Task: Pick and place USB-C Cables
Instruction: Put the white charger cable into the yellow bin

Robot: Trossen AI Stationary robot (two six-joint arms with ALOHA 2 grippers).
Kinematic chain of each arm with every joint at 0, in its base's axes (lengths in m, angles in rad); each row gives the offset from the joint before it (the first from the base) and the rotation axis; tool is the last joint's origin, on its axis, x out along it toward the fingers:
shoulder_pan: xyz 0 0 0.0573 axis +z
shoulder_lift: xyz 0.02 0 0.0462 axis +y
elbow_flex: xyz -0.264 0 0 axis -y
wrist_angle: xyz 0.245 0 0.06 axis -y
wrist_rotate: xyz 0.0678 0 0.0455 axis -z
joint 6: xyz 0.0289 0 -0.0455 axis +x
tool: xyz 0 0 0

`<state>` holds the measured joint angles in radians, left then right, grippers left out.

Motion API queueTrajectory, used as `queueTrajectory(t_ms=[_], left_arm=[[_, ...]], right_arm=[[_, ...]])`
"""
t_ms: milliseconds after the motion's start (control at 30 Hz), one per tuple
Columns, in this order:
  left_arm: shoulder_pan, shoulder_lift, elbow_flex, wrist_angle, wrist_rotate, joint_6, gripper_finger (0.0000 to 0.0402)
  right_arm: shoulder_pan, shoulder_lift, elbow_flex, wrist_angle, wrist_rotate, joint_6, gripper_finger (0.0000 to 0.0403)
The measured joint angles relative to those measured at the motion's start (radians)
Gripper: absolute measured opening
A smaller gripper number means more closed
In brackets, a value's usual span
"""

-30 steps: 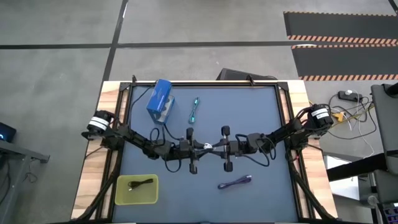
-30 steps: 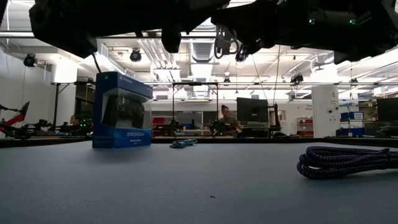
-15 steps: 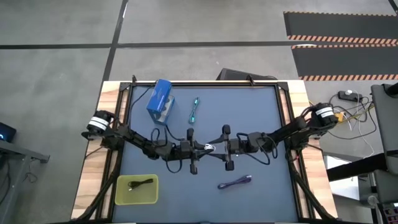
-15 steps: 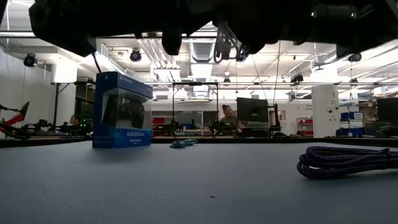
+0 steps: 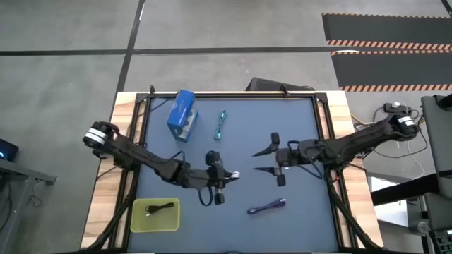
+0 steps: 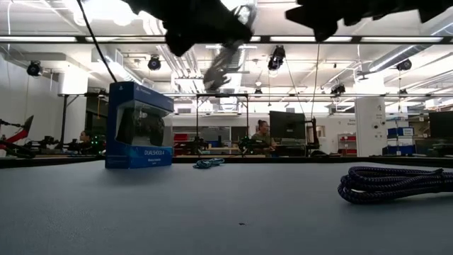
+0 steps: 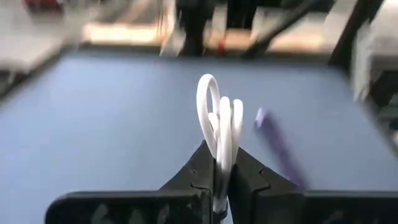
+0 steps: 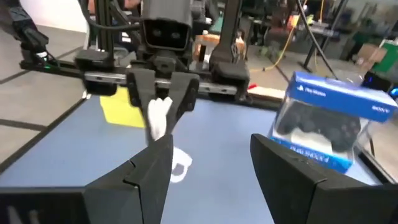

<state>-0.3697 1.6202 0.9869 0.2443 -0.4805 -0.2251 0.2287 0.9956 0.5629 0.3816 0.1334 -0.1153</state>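
A white USB-C cable, coiled in loops, hangs above the table's middle with my left gripper shut on it. My right gripper stands open just to its right, facing it, with nothing between its fingers. A teal cable lies flat on the mat at the far middle. A purple cable lies toward the near edge. A black cable rests in the yellow tray at the near left. My left gripper pinches one end of the white coil between its two fingers. The fingers come about level, pointing toward the table's right. The loops stick out beyond the fingertips, clear of the mat.
A blue box with a clear window stands at the far left of the mat. Wooden table strips and dark frame rails border the mat. People and workbenches show in the room beyond the far edge.
My right gripper has opened, let go of the white cable and drawn back toward the table's right edge. My left gripper keeps the cable and has shifted a little toward the near edge, its arm swinging out to the left.
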Motion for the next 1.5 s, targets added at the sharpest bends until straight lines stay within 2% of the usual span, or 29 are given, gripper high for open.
queueTrajectory(t_ms=[67, 200, 367, 533, 633, 800, 900, 1200, 1500], left_arm=[[-0.002, -0.018, 0.059, -0.232, 0.000, -0.077, 0.0008], [-0.008, -0.018, 0.177, -0.564, 0.013, -0.156, 0.0011], [-0.018, -0.018, 0.290, -0.826, 0.166, -0.243, 0.0014], [-0.047, -0.017, 0.417, -1.156, 0.346, -0.370, 0.0013], [-0.068, -0.017, 0.453, -1.288, 0.422, -0.380, 0.0006], [-0.088, -0.017, 0.459, -1.405, 0.578, -0.397, 0.0005], [-0.117, -0.017, 0.454, -1.452, 0.627, -0.368, 0.0005], [-0.212, -0.017, 0.407, -1.493, 0.636, -0.396, 0.0004], [-0.248, 0.001, 0.386, -1.483, 0.643, -0.445, 0.0003]], right_arm=[[0.000, -0.045, 0.000, -0.065, 0.000, 0.015, 0.0207], [0.000, -0.098, -0.003, -0.140, 0.000, 0.013, 0.0207], [0.000, -0.121, -0.004, -0.174, 0.005, -0.015, 0.0207], [0.000, -0.105, -0.004, -0.182, 0.050, -0.016, 0.0207], [-0.003, -0.095, -0.004, -0.206, 0.051, -0.022, 0.0206], [-0.007, -0.085, -0.004, -0.205, 0.053, -0.030, 0.0205], [-0.009, -0.084, -0.004, -0.211, 0.054, -0.029, 0.0205], [-0.009, -0.083, -0.004, -0.235, 0.054, -0.033, 0.0205], [-0.009, -0.083, -0.009, -0.251, 0.053, -0.028, 0.0205]])
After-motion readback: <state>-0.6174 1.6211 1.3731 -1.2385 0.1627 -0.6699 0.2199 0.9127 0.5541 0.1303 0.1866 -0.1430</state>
